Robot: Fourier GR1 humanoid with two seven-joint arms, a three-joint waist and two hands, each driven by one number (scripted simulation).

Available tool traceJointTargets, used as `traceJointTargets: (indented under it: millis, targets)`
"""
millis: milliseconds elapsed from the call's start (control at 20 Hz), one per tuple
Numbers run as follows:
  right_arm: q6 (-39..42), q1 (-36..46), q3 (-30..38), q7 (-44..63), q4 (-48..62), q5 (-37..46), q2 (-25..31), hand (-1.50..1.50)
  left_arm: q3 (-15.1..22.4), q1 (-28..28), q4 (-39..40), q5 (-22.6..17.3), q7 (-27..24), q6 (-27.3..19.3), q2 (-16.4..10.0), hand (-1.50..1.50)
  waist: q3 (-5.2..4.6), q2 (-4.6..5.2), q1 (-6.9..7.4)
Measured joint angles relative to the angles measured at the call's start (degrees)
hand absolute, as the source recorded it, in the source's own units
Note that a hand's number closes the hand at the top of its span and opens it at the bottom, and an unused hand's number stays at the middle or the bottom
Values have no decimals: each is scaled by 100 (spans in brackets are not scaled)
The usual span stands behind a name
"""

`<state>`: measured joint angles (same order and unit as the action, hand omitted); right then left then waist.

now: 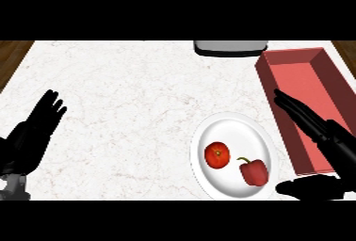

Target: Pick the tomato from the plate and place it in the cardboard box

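Two red items share the white plate at the near right of the marble counter: the tomato on its left half, a bell pepper just beside it. The right hand hovers released, fingers straight, across the left wall of the open red box. The left hand rests open, far left. The tomato looks light, smooth and bruisable, apt to roll. Cupping its sides, away from the pepper, seems safest, and it must be lifted over the box wall.

Counter: white marble, faint veining, even light. Brown wood showed beyond counter's far L & R corners. Grey unit sat at counter's far edge.
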<state>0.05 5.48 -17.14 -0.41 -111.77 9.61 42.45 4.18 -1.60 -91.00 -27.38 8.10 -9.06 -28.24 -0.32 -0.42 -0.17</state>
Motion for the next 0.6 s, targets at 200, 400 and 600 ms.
traceJointTargets:
  millis: [200, 400, 600]
  targets:
    - [575, 329, -461, 1375, -487, 462, 349, -150, 13, 4, -87, 39, 47, 2, -6, 0, 0, 7, 55]
    - [1257, 890, -934, 2755, -738, 553, 237, -150, -37, -59, -48, 18, 88, 100, -15, 0, 6, 27, 97]
    - [1783, 1442, -1353, 4011, -717, 392, -341, -150, -59, -38, -104, 42, 118, 100, 67, 0, 14, 36, 112]
